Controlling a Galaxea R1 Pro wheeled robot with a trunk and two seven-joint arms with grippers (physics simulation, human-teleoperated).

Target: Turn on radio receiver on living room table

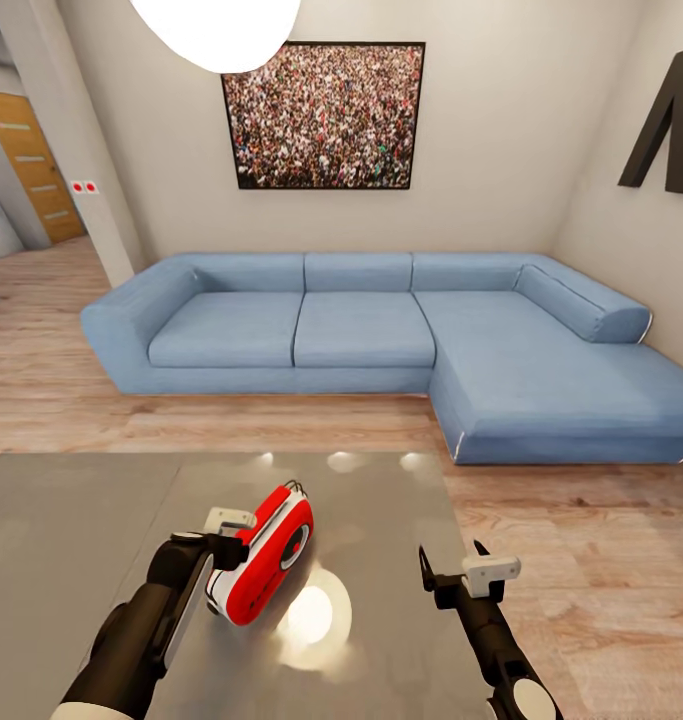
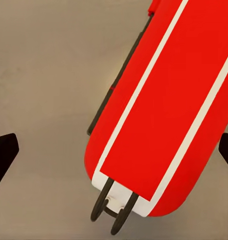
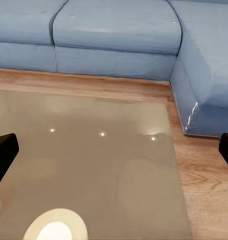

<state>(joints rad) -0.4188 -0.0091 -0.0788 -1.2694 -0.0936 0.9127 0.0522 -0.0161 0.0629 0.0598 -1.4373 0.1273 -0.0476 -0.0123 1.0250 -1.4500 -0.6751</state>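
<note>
Your left gripper [image 1: 243, 536] is just above the radio receiver [image 1: 266, 560] on the table [image 1: 71, 520]. Your right gripper [image 1: 451, 572] hovers to the radio's right, and the sofa [image 1: 381, 330] lies beyond both.

radio receiver [image 2: 164, 105] red, white stripes, lying on table [image 2: 43, 75] | fingers [image 2: 3, 152] spread at both edges

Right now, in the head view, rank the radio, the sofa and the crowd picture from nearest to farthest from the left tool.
1. Radio: on the table, right beside the left tool.
2. Sofa: across the floor beyond the table.
3. Crowd picture: on the wall above the sofa.
</note>
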